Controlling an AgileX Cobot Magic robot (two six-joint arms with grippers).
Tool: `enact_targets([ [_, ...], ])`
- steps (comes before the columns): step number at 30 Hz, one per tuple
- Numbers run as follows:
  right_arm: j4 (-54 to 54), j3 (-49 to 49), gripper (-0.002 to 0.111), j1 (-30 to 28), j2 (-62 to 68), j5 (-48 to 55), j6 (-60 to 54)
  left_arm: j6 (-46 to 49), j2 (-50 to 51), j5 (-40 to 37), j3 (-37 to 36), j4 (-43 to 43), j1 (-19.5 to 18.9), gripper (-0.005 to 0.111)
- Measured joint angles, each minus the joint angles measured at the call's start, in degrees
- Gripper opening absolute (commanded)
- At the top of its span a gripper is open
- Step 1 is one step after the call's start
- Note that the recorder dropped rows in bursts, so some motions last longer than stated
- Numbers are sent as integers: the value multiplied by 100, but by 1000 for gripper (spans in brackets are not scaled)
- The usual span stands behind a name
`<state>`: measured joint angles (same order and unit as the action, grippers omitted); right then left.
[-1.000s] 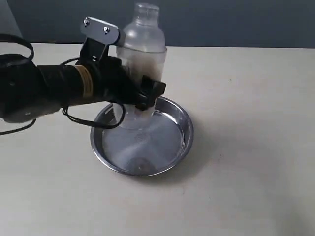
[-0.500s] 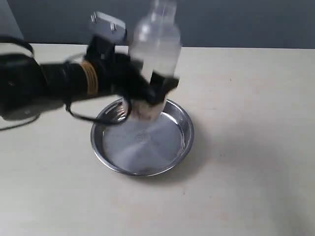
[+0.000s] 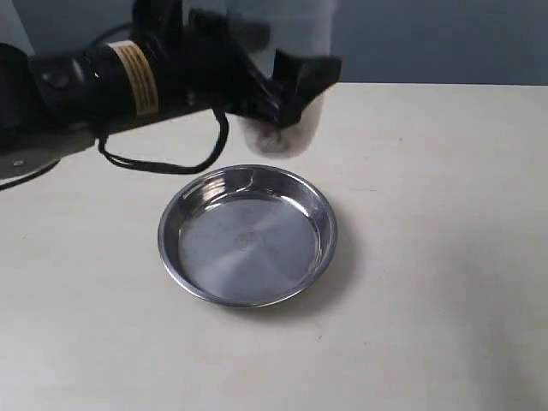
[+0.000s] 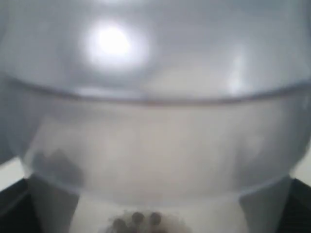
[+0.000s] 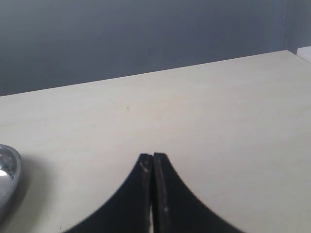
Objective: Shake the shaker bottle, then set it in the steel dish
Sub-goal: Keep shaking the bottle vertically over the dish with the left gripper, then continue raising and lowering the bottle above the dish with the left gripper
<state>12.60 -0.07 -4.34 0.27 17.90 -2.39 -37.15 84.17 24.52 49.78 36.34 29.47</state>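
Observation:
My left gripper [image 3: 282,86] is shut on the shaker bottle [image 3: 287,137], holding it in the air above and behind the steel dish [image 3: 247,236]. Only the bottle's lower end with brownish granules shows in the exterior view; its top runs out of the picture. In the left wrist view the frosted shaker bottle [image 4: 155,121] fills the picture, with dark granules low down. The dish lies flat on the table with nothing in it. My right gripper [image 5: 153,156] is shut on nothing, over bare table; the steel dish's rim [image 5: 7,174] shows at the picture's edge.
The beige table [image 3: 428,257] spreads around the dish. A dark grey wall [image 3: 428,38] stands behind its far edge. A black cable [image 3: 163,163] hangs from the left arm above the table.
The left gripper has raised the bottle higher above the dish and swung it up and to the right, so its upper part has left the picture. The dish has stayed put.

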Motion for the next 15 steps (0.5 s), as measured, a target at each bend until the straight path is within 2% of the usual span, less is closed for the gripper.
enact_targets([
  [3,0,0,-1,0,0,0,0,-10,220,-26,-197,-70,26,0],
  [4,0,0,-1,0,0,0,0,-10,434,-221,-351,-99,26,0],
  [5,0,0,-1,0,0,0,0,-20,823,-824,-648,-58,26,0],
  [6,0,0,-1,0,0,0,0,-20,836,-966,-736,-31,26,0],
  [8,0,0,-1,0,0,0,0,-9,177,-771,-560,-19,26,0],
  [11,0,0,-1,0,0,0,0,163,-493,191,-298,-41,26,0],
  [13,0,0,-1,0,0,0,0,203,-98,306,-624,-51,26,0],
  [15,0,0,-1,0,0,0,0,203,377,-106,-928,85,2,0],
])
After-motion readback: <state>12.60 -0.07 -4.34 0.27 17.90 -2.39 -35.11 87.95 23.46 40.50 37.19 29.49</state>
